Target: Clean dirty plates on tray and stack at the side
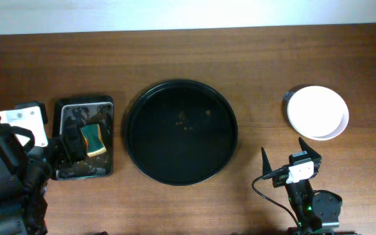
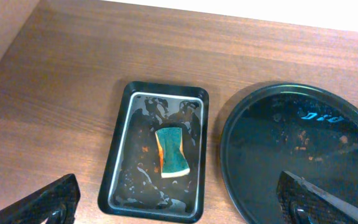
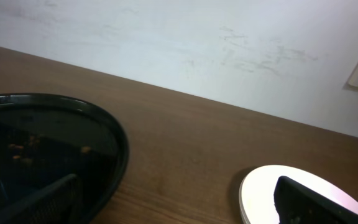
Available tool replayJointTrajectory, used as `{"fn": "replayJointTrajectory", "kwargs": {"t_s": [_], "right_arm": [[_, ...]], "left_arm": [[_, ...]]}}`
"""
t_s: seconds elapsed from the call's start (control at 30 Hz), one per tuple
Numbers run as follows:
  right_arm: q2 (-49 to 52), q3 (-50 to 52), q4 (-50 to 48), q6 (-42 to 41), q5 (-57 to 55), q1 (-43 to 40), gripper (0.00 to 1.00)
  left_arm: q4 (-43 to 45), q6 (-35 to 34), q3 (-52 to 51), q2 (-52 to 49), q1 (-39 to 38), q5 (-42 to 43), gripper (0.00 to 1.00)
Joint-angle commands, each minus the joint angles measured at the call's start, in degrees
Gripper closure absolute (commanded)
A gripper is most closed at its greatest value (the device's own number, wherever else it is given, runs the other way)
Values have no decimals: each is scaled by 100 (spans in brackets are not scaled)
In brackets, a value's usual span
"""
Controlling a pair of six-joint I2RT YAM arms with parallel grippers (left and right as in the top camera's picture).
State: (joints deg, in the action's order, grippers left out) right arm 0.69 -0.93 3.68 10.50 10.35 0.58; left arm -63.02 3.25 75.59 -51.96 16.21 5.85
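The large round black tray (image 1: 130, 130) sits mid-table and holds no plates, only a few orange crumbs. It also shows in the left wrist view (image 2: 229, 143) and the right wrist view (image 3: 120, 149). White plates (image 1: 318, 112) are stacked on the table at the far right, and the top one looks clean; their edge shows in the right wrist view (image 3: 260, 186). My right gripper (image 1: 291, 155) is open and empty, near the front edge between tray and stack (image 3: 179, 205). My left gripper (image 1: 72, 145) is open and empty over the small sponge tray (image 2: 179, 208).
A small rectangular dark tray (image 1: 106, 104) at the left holds a green-yellow sponge (image 1: 94, 139) and some water; both show in the left wrist view, the tray (image 2: 120, 149) and the sponge (image 2: 171, 151). A white wall lies behind the table's far edge.
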Motion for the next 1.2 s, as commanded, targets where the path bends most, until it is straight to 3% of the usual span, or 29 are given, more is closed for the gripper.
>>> {"fn": "replayJointTrajectory", "kwargs": {"t_s": [0.0, 0.1, 0.3, 0.5, 0.6, 0.67, 0.77, 1.17], "right_arm": [[-48, 61, -24, -50, -52, 63, 1], [-48, 61, -24, -50, -52, 63, 1], [-48, 61, -24, -50, -52, 63, 1], [-48, 61, -24, -50, -52, 63, 1], [-48, 61, -24, -50, -52, 63, 1], [-48, 61, -24, -50, -52, 63, 1], [-48, 61, -24, -50, -52, 63, 1], [-48, 61, -24, -50, -52, 63, 1]], "left_arm": [[-24, -17, -13, 127, -72, 61, 1], [461, -22, -472, 643, -153, -122, 1], [4157, -107, -4054, 3001, -708, -219, 1], [5167, -107, -5978, 4756, -796, -190, 1], [5451, -107, -6723, 5176, -826, -63, 1], [6205, -103, -7403, 5169, -940, -133, 1], [5849, -85, -7512, 5169, -1097, -404, 0], [5847, -83, -7510, 5167, -1108, -413, 1]]}}
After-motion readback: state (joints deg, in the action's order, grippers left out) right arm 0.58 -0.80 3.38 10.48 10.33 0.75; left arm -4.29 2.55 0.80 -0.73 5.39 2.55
